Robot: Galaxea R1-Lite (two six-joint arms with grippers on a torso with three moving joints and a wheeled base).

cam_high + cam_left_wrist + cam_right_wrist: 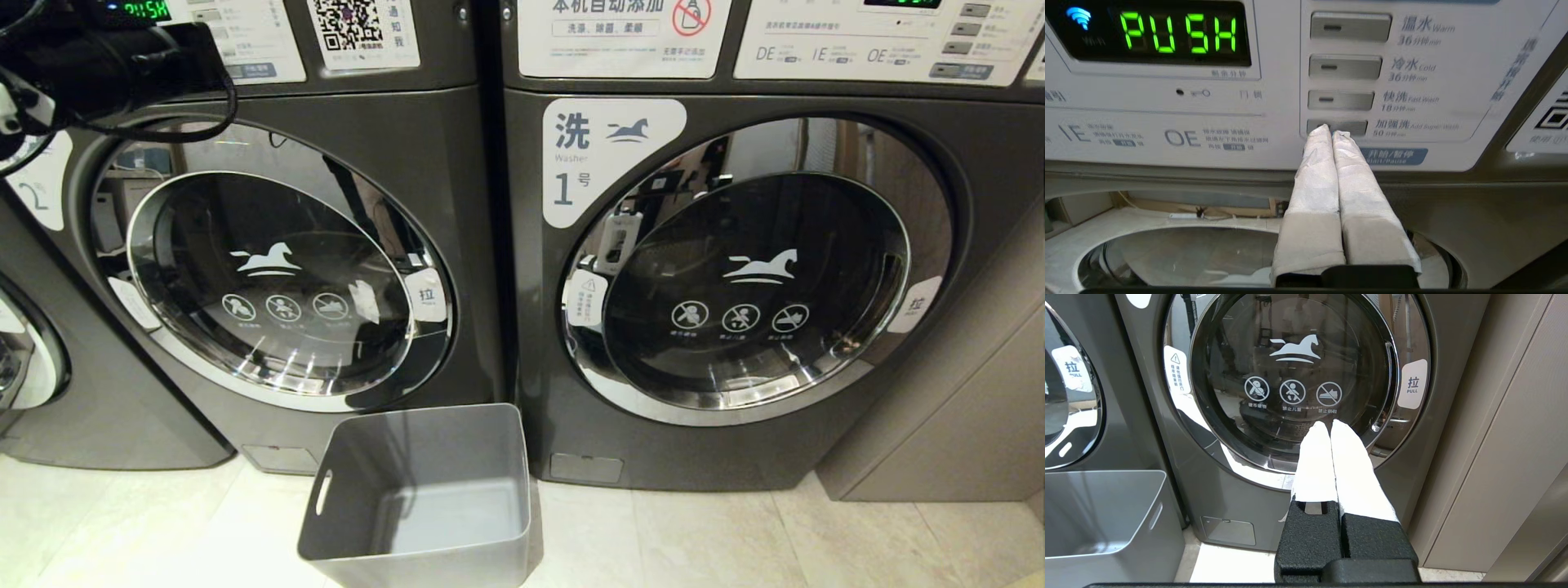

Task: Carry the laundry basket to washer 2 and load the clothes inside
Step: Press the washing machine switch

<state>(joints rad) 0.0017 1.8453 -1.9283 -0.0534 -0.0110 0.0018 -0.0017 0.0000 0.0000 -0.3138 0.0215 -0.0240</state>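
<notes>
Nearest the robot, the laundry basket (424, 498) is seen standing upright on the pale tiled floor (718, 539), just in front of the gap between two dark grey washers. Its grey interior is visible down to the bottom, and no garment can be made out in it; a slot handle shows in its left wall. In the right wrist view the same basket (1106, 522) is seen low beside the washer marked 1 (735, 286).

The right gripper (1329, 426) is held high and apart from the basket, its white-wrapped fingers pressed together with nothing between them, pointed at the closed round door (1294, 375) of the washer marked 1. A tan cabinet side (1502, 437) is seen to the right of that washer.

The left gripper (1333, 131) is raised well above the basket, at the control panel (1274, 81) of the left washer (277, 269). Its fingers are closed on nothing, and their tips lie at the lowest of four grey buttons (1337, 126), just above a blue start/pause label (1396, 156); contact cannot be confirmed. A green display (1177, 32) reading PUSH is lit on the panel. The door of the left washer is shut, and part of a third machine (24, 359) is seen at the far left.
</notes>
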